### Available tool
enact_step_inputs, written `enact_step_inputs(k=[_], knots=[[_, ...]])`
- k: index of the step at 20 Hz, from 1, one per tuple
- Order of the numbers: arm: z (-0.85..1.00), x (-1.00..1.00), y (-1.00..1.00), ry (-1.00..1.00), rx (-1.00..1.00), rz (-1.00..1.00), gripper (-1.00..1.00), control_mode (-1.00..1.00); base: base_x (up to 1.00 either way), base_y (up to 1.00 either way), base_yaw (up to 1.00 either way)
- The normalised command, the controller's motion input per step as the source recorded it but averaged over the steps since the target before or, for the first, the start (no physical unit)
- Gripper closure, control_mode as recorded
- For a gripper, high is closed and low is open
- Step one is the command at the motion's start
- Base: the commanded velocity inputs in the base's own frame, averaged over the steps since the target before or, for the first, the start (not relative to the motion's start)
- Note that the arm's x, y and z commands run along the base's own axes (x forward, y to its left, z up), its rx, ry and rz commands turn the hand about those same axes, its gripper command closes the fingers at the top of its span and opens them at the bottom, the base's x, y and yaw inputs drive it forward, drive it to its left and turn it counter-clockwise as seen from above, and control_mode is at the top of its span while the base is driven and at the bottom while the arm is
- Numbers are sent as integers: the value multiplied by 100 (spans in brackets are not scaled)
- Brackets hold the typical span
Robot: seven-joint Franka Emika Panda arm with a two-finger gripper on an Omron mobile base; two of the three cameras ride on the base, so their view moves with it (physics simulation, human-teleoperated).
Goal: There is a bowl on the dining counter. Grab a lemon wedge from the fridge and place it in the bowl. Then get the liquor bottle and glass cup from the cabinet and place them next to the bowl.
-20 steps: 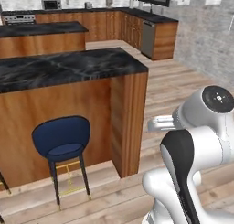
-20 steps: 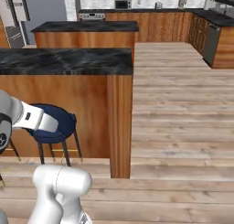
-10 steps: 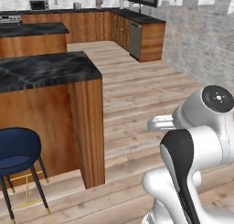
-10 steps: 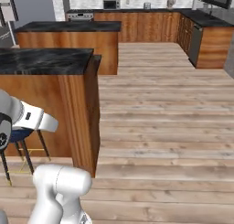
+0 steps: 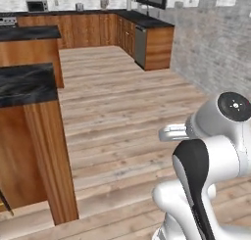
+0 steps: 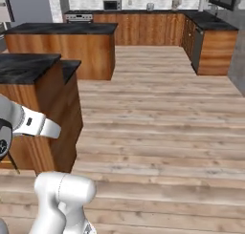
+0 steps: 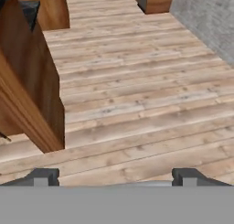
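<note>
The end of the dining counter (image 5: 24, 84), black veined marble over reddish wood, stands at the left of the left base view. It also shows as the dining counter (image 6: 26, 68) and as a wooden end panel (image 7: 27, 86) at the upper left of the hand view. My gripper (image 7: 116, 176) is open, its dark fingertips (image 7: 45, 176) wide apart over bare plank floor with nothing between them. The grey fridge (image 6: 26, 6) is far off at the back left. The bowl, lemon wedge, liquor bottle, glass cup and cabinet are out of view.
A second black-topped island (image 6: 62, 30) stands behind the dining counter. The kitchen counter with a microwave (image 5: 37, 6) runs along the back wall, turning into a side run with a dishwasher (image 5: 140, 45). A brick wall (image 5: 215, 53) closes the right. Wood floor (image 5: 122, 111) lies open ahead.
The whole picture has shifted: the base has moved, so the dining counter slid left and the blue stool has nearly left the frame. The arm's pose and the open jaws are unchanged.
</note>
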Motion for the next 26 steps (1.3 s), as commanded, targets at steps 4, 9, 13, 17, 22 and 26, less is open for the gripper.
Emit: enact_step_inputs(k=[4,9,13,17,22,26], knots=[[0,0,0,0,0,0,-100,100,100,-93,17],[0,0,0,0,0,0,-100,100,100,-79,19],[0,0,0,0,0,0,-100,100,100,-60,22],[0,0,0,0,0,0,-100,100,100,-43,16],[0,0,0,0,0,0,-100,100,100,-26,9],[0,0,0,0,0,0,-100,100,100,-29,7]])
